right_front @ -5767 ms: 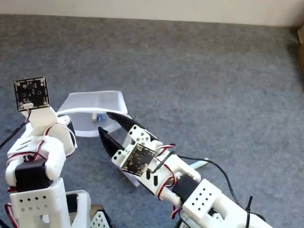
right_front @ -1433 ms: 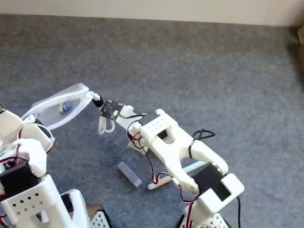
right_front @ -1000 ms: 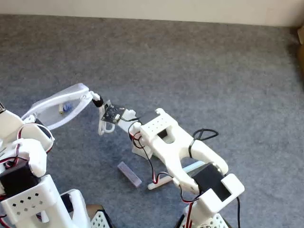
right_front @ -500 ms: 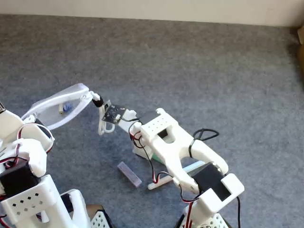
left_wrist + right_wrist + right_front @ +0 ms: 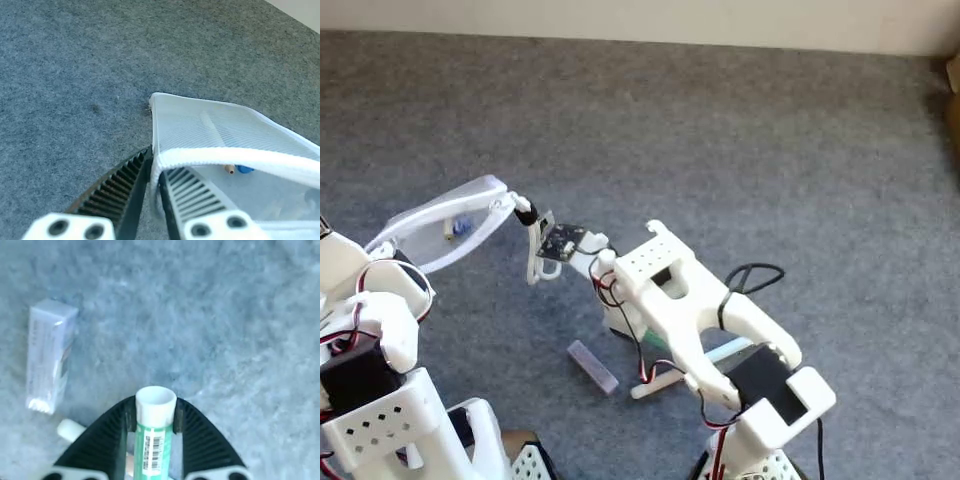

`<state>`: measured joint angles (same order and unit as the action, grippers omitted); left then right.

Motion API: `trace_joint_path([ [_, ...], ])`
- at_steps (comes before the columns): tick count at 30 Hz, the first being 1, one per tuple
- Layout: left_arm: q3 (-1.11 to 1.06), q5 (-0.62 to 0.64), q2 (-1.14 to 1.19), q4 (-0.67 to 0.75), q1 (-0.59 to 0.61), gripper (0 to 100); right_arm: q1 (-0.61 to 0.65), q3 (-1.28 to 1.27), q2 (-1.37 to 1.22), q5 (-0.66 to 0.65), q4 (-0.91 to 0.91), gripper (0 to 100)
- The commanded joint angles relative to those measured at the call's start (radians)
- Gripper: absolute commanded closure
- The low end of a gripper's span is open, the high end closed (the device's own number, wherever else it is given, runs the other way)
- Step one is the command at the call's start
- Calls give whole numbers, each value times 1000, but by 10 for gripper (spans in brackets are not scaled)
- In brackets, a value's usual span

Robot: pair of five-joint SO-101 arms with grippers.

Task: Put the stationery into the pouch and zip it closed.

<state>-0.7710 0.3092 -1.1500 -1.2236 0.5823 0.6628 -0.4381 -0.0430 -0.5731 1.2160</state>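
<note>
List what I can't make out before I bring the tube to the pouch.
- High view: the right arm covers the right gripper and its green tube.
- High view: that arm covers a middle part of the light blue pen.
- Left wrist view: a small blue item inside the pouch, partly behind its rim, is too small to identify.
- Right wrist view: the edge cuts off the tube's rear end.

pouch point(image 5: 225, 130): far end cut off by edge
blue item point(image 5: 244, 169): too small to identify
tube point(image 5: 155, 440): lower length hidden within right gripper point(image 5: 155, 404)
</note>
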Motion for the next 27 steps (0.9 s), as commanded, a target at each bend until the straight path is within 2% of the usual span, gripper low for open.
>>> trace_joint_path([
  [1, 5, 3, 1, 25, 7, 989, 5, 67, 127, -6, 39, 994],
  [16, 5, 5, 1, 26, 5, 989, 35, -16, 424, 5, 61, 994],
  [21, 15, 5, 1, 26, -35, 989, 88, -41, 547, 195, 54, 994],
  [27, 74, -32, 1, 18, -143, 991, 97, -45, 668, 249, 53, 994],
])
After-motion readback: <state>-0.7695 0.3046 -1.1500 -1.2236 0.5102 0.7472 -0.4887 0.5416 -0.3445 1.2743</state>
